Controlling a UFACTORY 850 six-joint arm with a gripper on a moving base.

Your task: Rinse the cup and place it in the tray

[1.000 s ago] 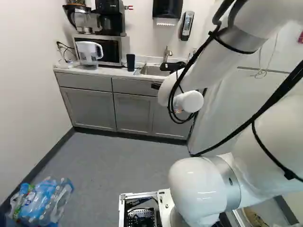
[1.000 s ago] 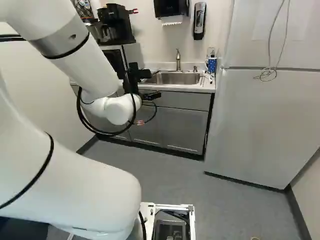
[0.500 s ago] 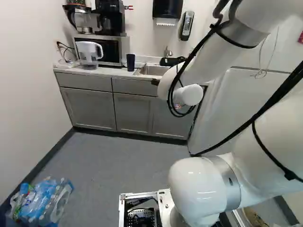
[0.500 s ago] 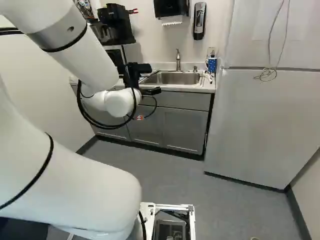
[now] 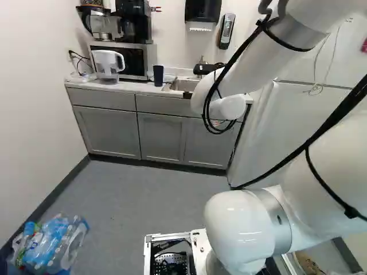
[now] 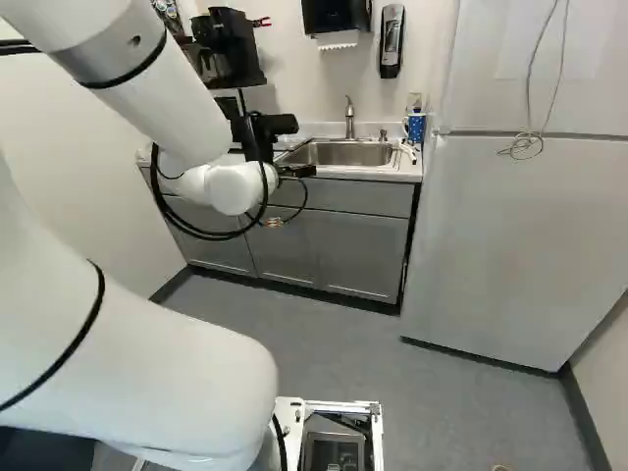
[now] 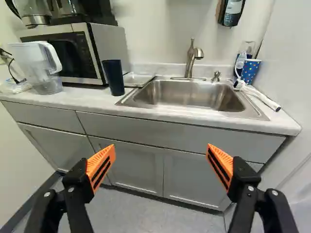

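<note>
The black gripper [image 6: 263, 139] is raised in front of the counter in the right base view, partly hidden by the arm. In the wrist view the gripper [image 7: 161, 158] stands wide open, nothing between its orange pads. A dark blue cup [image 7: 113, 77] is upright on the counter, ahead of the fingers and left of the sink [image 7: 187, 95]. In the left base view the same cup [image 5: 158, 75] stands beside the microwave. Behind the cup, a shallow clear tray [image 7: 138, 78] lies between microwave and sink. The faucet [image 7: 192, 58] rises at the sink's back edge.
A water pitcher [image 7: 41, 65] and a microwave [image 7: 80, 51] stand left of the cup. Beyond the sink's other side are a dotted blue cup [image 7: 250, 71] and a white brush [image 7: 260, 96]. The fridge [image 6: 520, 235] is at right; bottles [image 5: 49, 243] lie on the floor.
The forearm and gripper have risen a little against the arm's lowest joint. The base, the cup and the other things on the counter have not moved.
</note>
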